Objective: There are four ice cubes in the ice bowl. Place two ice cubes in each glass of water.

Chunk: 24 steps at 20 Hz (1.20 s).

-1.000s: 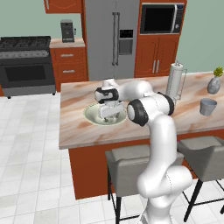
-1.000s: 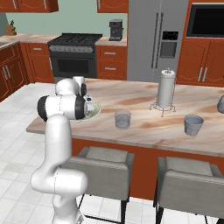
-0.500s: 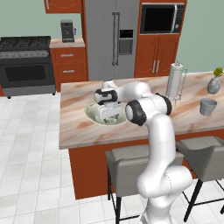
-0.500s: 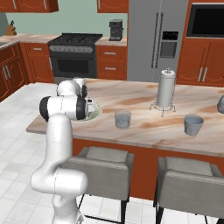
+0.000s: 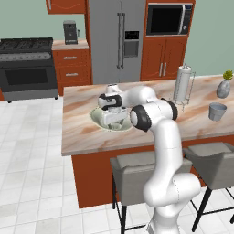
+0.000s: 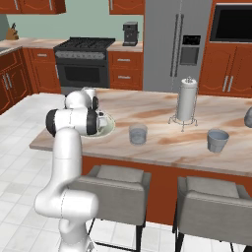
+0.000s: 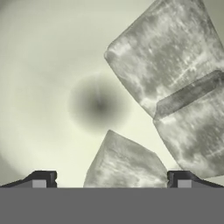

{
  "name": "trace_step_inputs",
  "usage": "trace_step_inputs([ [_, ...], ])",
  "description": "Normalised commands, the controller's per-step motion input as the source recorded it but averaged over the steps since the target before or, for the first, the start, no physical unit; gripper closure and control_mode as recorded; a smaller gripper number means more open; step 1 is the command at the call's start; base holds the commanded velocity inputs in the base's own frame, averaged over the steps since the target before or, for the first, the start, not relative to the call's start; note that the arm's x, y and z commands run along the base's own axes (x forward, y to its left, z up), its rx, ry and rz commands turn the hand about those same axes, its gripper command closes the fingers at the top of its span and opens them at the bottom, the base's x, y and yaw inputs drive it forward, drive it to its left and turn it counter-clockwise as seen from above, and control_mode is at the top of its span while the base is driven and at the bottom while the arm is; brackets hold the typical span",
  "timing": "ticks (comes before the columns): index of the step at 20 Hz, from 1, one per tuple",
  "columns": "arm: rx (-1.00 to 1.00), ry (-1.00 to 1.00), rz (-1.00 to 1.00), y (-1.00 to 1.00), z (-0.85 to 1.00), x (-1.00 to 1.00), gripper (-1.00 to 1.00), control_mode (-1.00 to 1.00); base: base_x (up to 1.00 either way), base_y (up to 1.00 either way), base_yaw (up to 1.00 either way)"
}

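The white arm reaches down into the ice bowl (image 5: 98, 117) on the marble counter (image 5: 77, 132), near a paper-towel holder (image 5: 183, 84).

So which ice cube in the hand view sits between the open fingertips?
The ice cube at the bottom centre, lying apart from the two overlapping cubes at upper right, directly between the hand's open fingertips.

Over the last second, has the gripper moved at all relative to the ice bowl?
Yes. In the left base view the gripper has sunk lower into the ice bowl, jaws open; in the hand view an ice cube lies between its fingertips.
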Motion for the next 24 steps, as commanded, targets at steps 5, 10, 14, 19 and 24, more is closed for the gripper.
trace_step_inputs([
  [5, 0.0, 0.0, 0.0, 0.03, -0.04, 0.0, 1.0, -1.0, 0.0, 0.0, 0.0],
  [10, 0.0, 0.0, 0.0, 0.01, -0.01, 0.0, 1.0, -1.0, 0.0, 0.0, 0.0],
  [14, 0.0, 0.0, 0.0, 0.0, 0.05, 0.0, 1.0, -1.0, 0.0, 0.0, 0.0],
  [19, 0.0, -0.02, 0.0, -0.01, 0.38, -0.05, 1.0, -1.0, 0.0, 0.0, 0.0],
  [24, 0.0, 0.0, -0.08, -0.12, 0.54, -0.19, 1.0, -1.0, 0.0, 0.0, 0.0],
])
